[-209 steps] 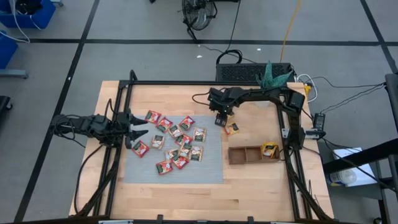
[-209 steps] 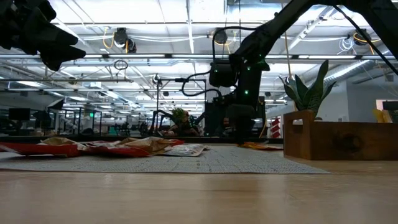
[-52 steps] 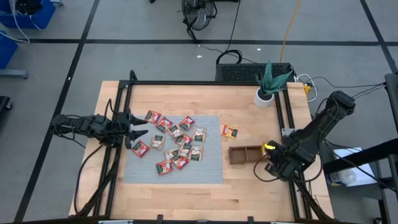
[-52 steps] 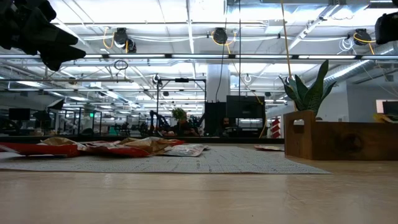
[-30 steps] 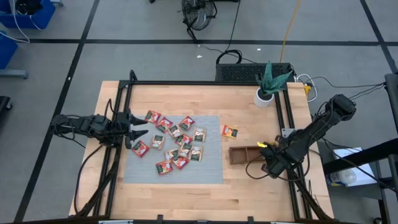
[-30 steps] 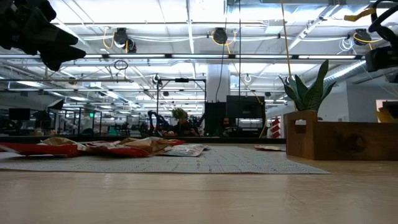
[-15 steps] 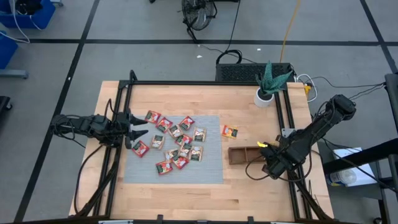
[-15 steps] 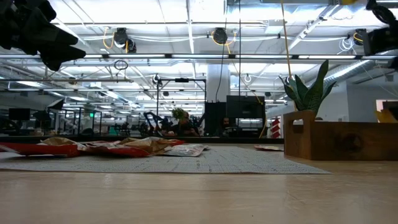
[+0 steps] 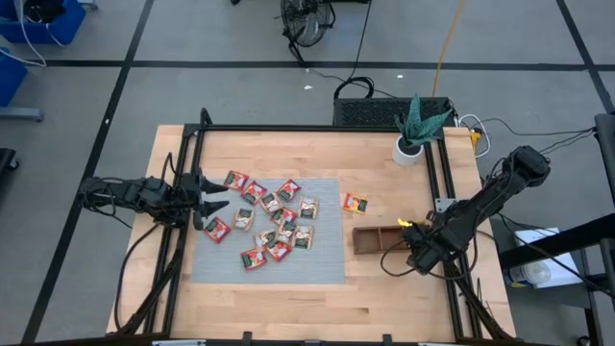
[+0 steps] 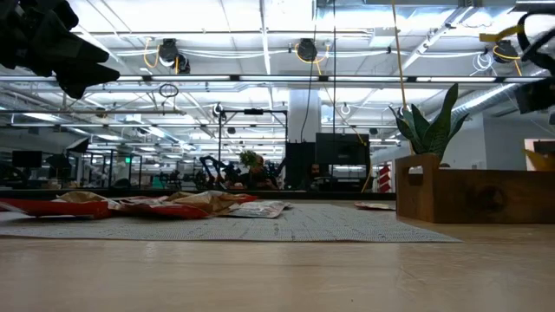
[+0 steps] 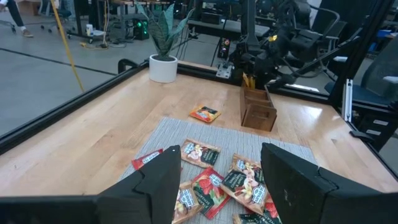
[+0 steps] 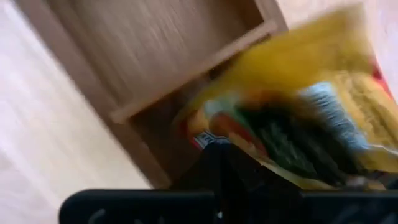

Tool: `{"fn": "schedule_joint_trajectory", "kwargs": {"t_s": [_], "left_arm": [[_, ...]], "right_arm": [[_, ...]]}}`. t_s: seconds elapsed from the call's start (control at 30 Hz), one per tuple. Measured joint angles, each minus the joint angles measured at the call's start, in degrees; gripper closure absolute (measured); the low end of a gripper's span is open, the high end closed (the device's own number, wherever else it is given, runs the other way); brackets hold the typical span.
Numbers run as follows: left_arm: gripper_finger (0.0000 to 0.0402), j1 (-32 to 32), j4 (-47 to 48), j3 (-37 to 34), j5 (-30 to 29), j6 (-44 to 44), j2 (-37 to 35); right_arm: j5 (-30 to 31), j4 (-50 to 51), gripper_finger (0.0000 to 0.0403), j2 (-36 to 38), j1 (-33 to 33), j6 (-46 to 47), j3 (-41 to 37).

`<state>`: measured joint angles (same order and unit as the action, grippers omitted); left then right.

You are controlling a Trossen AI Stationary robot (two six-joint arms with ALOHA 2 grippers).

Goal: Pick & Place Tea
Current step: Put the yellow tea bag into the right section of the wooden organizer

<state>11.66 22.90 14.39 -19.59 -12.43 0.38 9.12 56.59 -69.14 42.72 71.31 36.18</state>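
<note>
Right gripper (image 9: 407,228) pinches a yellow-orange tea sachet (image 12: 298,118) above the wooden tray (image 9: 377,238) (print unreadable). Left gripper (image 9: 213,204) waits, fingers apart, empty, beside the grey mat (image 9: 322,264).

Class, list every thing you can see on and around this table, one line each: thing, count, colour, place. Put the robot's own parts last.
Mat: one, grey, middle of the table.
Tea sachets: about fourteen, mostly red, white and green, scattered on the mat.
Lone sachet: one, orange-yellow, on bare wood beside the mat.
Tray: one, brown wood, compartments, near the table's right side.
Yellow sachet: one, over the tray's end compartment, in the right gripper.
Plant: one, green in a white pot, far right corner.
Table: one, light wood.
Left gripper: one, dark, open, at the mat's left edge.
Right gripper: one, dark, shut on the yellow sachet, at the tray.
</note>
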Motion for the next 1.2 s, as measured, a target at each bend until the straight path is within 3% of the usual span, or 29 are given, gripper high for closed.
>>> {"fn": "schedule_joint_trajectory", "kwargs": {"t_s": [0.4, 0.73, 0.87, 1.07, 1.13, 1.2], "left_arm": [[0.0178, 0.0, -0.1, 0.0, 0.0, 0.0, 0.0], [0.0179, 0.0, -0.2, 0.0, 0.0, 0.0, 0.0], [0.0179, 0.0, -0.2, 0.0, 0.0, 0.0, 0.0], [0.0179, 0.0, -0.2, 0.0, 0.0, 0.0, 0.0], [0.0178, 0.0, -0.2, 0.0, 0.0, 0.0, 0.0], [0.0179, 0.0, -0.2, 0.0, 0.0, 0.0, 0.0]], "right_arm": [[2.6, -1.0, 0.0403, -0.1, 0.0, 0.0, -0.7], [4.5, 8.4, 0.0403, -0.1, 0.0, -0.6, 8.9], [13.8, 8.5, 0.0403, 0.3, 0.0, -4.1, 10.7], [39.3, -0.4, 0.0403, 1.0, -1.9, -21.4, 10.7], [42.9, -5.9, 0.0403, 1.0, -4.1, -31.6, 10.7], [40.9, -12.2, 0.0403, 1.0, -8.3, -39.7, 10.7]]}}
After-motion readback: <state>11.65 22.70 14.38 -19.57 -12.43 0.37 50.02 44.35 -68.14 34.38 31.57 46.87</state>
